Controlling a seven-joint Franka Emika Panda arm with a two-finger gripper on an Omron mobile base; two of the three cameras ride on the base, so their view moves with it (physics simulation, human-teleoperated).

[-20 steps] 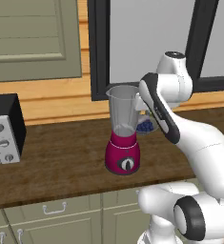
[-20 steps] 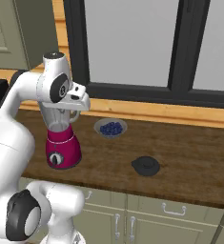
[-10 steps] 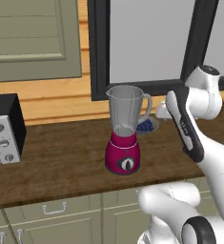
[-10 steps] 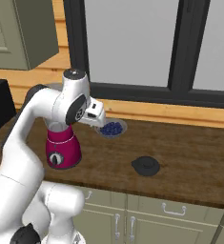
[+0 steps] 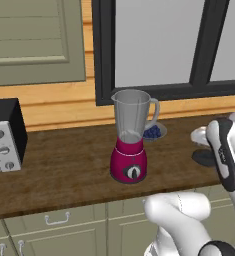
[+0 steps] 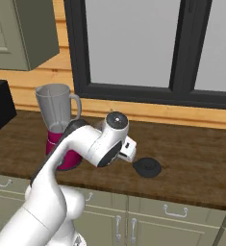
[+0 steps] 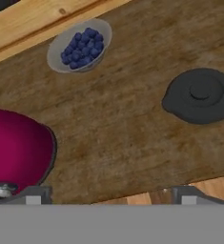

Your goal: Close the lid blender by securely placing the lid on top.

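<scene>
Lid unmoved; hand now swung near it.

Wooden counter carries blender, lid, blueberry bowl, toaster oven.

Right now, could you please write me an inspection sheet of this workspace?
Surface: dark wooden counter, cabinets below.
Job's things: blender upright, jar open on top; lid flat on the counter, apart from the blender.
Clutter: bowl of blueberries by the back wall; toaster oven at far left.
Grippers: tool above the counter, holding nothing; fingertips wide apart.
Cables: nothing seen.
Surroundings: window, wall cabinet.
</scene>
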